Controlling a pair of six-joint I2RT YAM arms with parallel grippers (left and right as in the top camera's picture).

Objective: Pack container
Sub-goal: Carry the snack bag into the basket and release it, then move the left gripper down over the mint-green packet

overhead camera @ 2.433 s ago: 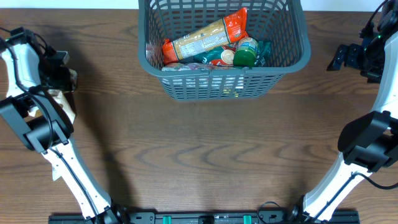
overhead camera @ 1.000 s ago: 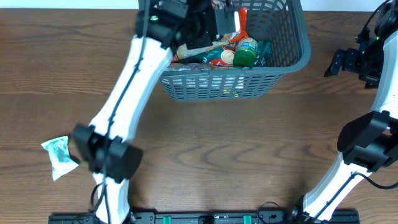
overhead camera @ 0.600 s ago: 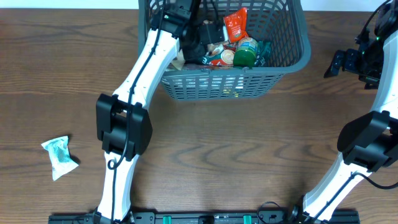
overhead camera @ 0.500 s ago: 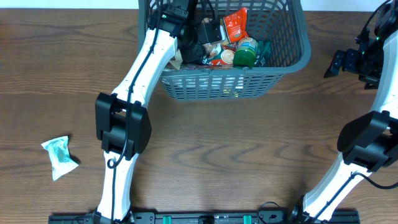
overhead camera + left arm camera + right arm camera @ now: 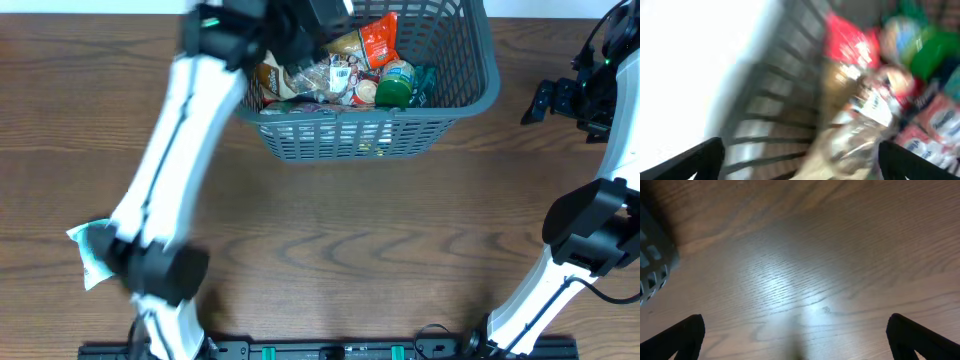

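Dark grey slotted container (image 5: 350, 135), brown wood-grain surface (image 5: 350, 240), red-orange packet (image 5: 378, 38), green-topped can (image 5: 393, 93), white-and-teal wrapper (image 5: 88, 250).

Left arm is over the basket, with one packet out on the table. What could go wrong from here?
The left gripper is open and motion-blurred high above the container, clear of the rim.
The clear packet lies atop the heap and could slide.
The teal packet on the table lies beside the left arm's elbow and might be swept aside.
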